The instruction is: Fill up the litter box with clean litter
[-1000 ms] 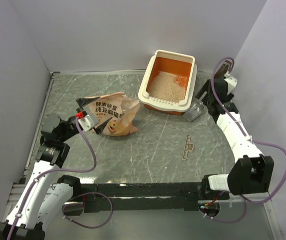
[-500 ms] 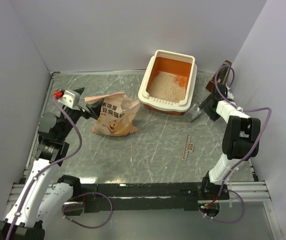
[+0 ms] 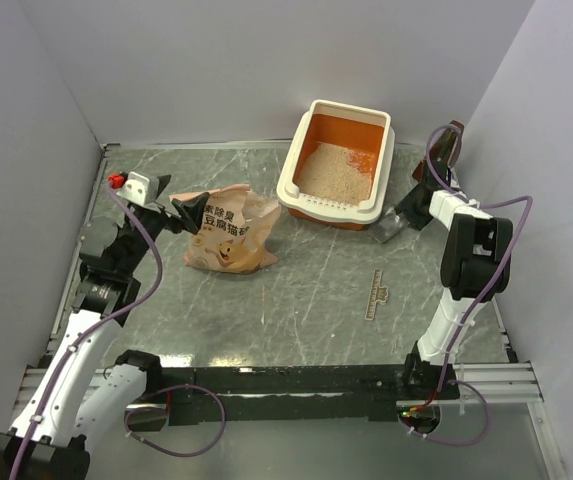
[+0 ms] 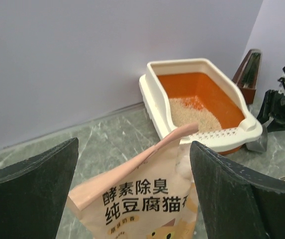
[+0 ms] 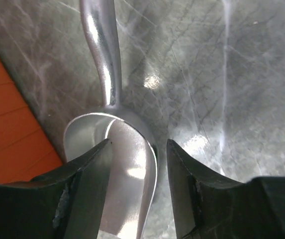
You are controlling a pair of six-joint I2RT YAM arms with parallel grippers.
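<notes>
The litter box [image 3: 291, 187] stands at the back right, with clean litter [image 3: 332, 170] over its near half and bare orange floor behind; it also shows in the left wrist view [image 4: 182, 63] with the litter [image 4: 192, 112]. My left gripper [image 3: 188, 214] is open, its fingers on either side of the top edge of the peach-pink bag [image 3: 231, 238], as the left wrist view [image 4: 134, 145] shows with the bag [image 4: 147, 194]. My right gripper [image 3: 407, 212] [image 5: 138, 144] is open over the grey metal scoop [image 5: 107, 64], one finger inside the bowl, one outside its rim.
The scoop [image 3: 388, 228] lies on the table just right of the litter box. A small wooden strip [image 3: 376, 293] lies at the right front. A brown upright object [image 3: 449, 145] stands in the back right corner. Grey walls close in the sides and back.
My left gripper has risen and swung back and to the left. My right arm has folded in and its gripper has come down onto the scoop.
</notes>
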